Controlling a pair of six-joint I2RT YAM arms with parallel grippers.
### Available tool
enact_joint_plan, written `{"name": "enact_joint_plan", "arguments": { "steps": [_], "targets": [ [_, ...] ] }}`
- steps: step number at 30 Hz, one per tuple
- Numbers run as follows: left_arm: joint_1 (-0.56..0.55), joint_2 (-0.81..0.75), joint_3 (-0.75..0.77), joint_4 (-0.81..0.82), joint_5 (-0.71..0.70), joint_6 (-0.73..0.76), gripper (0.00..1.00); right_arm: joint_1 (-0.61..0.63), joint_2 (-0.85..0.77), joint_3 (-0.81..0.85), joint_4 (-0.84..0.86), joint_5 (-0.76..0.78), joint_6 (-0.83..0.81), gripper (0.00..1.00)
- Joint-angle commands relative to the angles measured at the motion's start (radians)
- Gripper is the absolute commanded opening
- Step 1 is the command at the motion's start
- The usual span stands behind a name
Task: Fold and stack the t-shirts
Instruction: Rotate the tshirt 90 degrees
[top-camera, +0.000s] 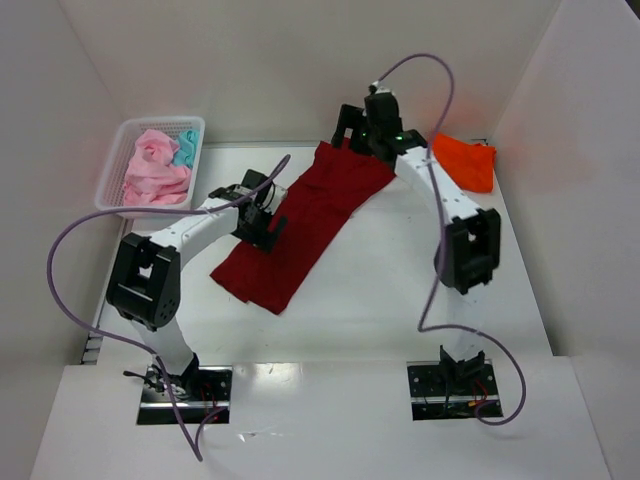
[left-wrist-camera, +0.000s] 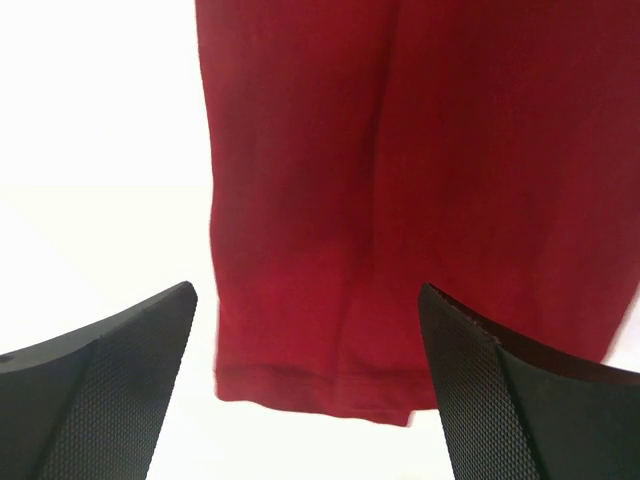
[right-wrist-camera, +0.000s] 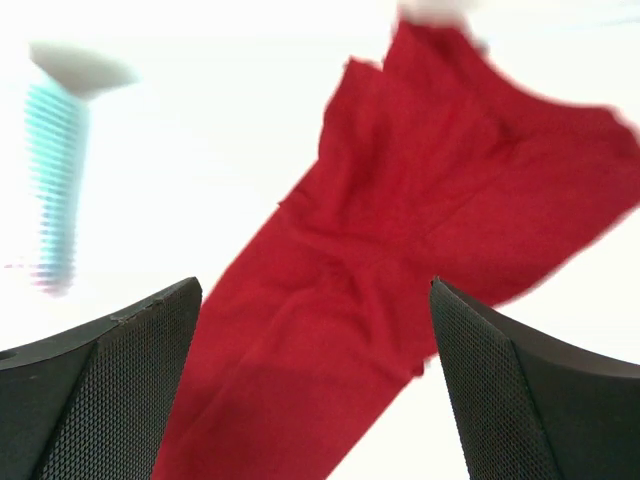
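Lying beneath left tool (left-wrist-camera: 308, 290): red t-shirt (left-wrist-camera: 400, 150)

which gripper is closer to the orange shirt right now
Right. The right gripper is over the far end of the dark red shirt, close beside the orange shirt; the left gripper is over its middle, much farther off.

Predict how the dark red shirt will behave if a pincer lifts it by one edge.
The red shirt would probably hang limp: it lies flat on the table with soft creases. It is likely light for its size, looking like thin cloth. Pushed, it would probably bunch up rather than slide whole.
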Motion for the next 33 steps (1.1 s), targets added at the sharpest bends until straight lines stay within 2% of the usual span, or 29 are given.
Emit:
{"name": "enact_joint_plan", "arguments": {
  "steps": [1, 4, 6, 10, 12, 16, 19, 23, 28, 33],
  "targets": [
    [-0.002, -0.071, 0.025, 0.091, 0.017, -0.155, 0.99, -0.007, -0.227, -0.104, 0.045, 0.070, -0.018, 1.00],
    [-0.002, -0.160, -0.036, 0.165, 0.071, -0.234, 0.99, -0.020, -0.376, -0.245, 0.084, 0.123, 0.000, 1.00],
    [-0.012, -0.185, -0.064, 0.165, 0.086, -0.270, 0.99, -0.066, -0.449, -0.360, 0.128, 0.099, 0.025, 1.00],
    [-0.071, -0.197, -0.150, 0.193, -0.033, -0.354, 0.99, -0.093, -0.473, -0.516, 0.211, 0.062, 0.098, 1.00],
    [-0.109, -0.183, -0.185, 0.204, -0.070, -0.386, 0.99, -0.093, -0.427, -0.562, 0.239, 0.041, 0.108, 1.00],
    [-0.161, -0.151, -0.205, 0.231, -0.144, -0.433, 0.99, -0.093, -0.336, -0.552, 0.263, -0.001, 0.146, 1.00],
    [-0.161, -0.151, -0.233, 0.262, -0.177, -0.460, 0.99, -0.093, -0.289, -0.534, 0.297, -0.001, 0.155, 1.00],
    [-0.161, -0.105, -0.211, 0.274, -0.220, -0.472, 0.99, -0.093, -0.183, -0.420, 0.274, -0.010, 0.143, 1.00],
    [-0.161, -0.047, -0.197, 0.274, -0.220, -0.472, 0.99, -0.093, -0.062, -0.296, 0.252, -0.024, 0.121, 1.00],
    [-0.161, -0.014, -0.188, 0.263, -0.191, -0.472, 0.99, -0.084, 0.104, -0.123, 0.156, -0.033, 0.111, 1.00]
  ]
}}
